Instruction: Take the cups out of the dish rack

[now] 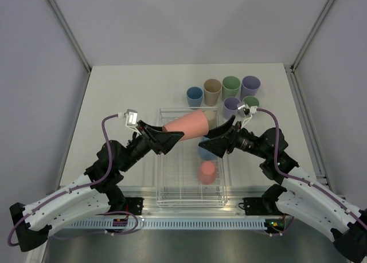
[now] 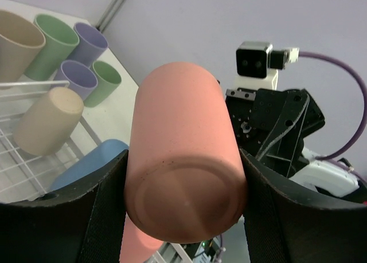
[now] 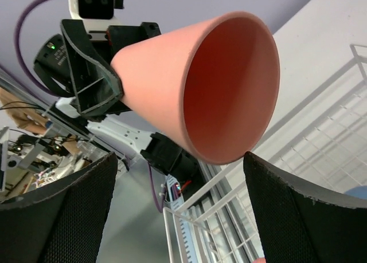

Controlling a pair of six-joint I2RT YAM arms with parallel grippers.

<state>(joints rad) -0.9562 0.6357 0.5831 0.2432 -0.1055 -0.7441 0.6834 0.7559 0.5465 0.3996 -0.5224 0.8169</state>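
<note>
A coral pink cup [image 1: 187,125] hangs on its side above the far end of the clear dish rack [image 1: 166,177], mouth towards the right. My left gripper [image 1: 170,138] is shut on its base end [image 2: 183,160], with a finger [image 2: 69,217] on each side. My right gripper [image 1: 215,137] stands open facing the cup's mouth [image 3: 229,85]; its pads [image 3: 309,217] sit wide apart just below the rim, not touching it. In the rack stand an upside-down pink cup [image 1: 207,172], a partly hidden blue cup [image 2: 86,165] and a beige cup [image 2: 49,120].
Behind the rack, upright on the table, are a blue cup [image 1: 194,95], a beige one [image 1: 212,91], two green ones [image 1: 231,86] [image 1: 250,104] and two purple ones [image 1: 250,86] [image 1: 231,107]. Grey walls enclose the table.
</note>
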